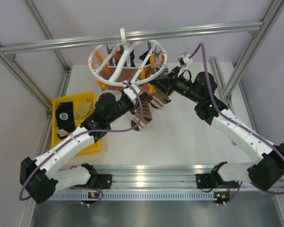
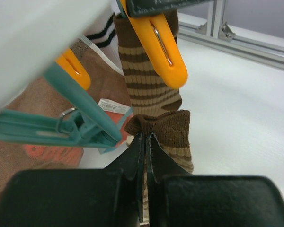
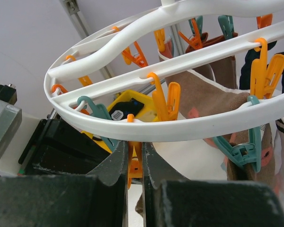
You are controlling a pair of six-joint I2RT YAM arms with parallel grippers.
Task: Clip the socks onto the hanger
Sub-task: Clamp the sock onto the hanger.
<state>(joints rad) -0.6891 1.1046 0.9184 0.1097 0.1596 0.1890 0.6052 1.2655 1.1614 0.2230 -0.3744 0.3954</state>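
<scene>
The white round hanger (image 1: 128, 61) hangs at the back with orange and teal clips and several socks on it. My left gripper (image 1: 134, 103) is shut on the brown cuff of a brown-and-cream striped sock (image 2: 166, 127), held up under the ring; the sock dangles in the top view (image 1: 142, 118). Just above it is an orange clip (image 2: 161, 47) in front of a second striped sock (image 2: 149, 90). My right gripper (image 3: 135, 144) is shut on an orange clip (image 3: 136, 158) just under the hanger's rim (image 3: 180, 127). The second striped sock (image 1: 160, 100) hangs below it.
A yellow tray (image 1: 92, 144) at the left holds a black sock (image 1: 64, 118) and a tan sock (image 1: 85, 108). A teal clip (image 2: 80, 118) hangs close left of my left fingers. Metal frame bars (image 1: 132, 37) run behind and beside the table.
</scene>
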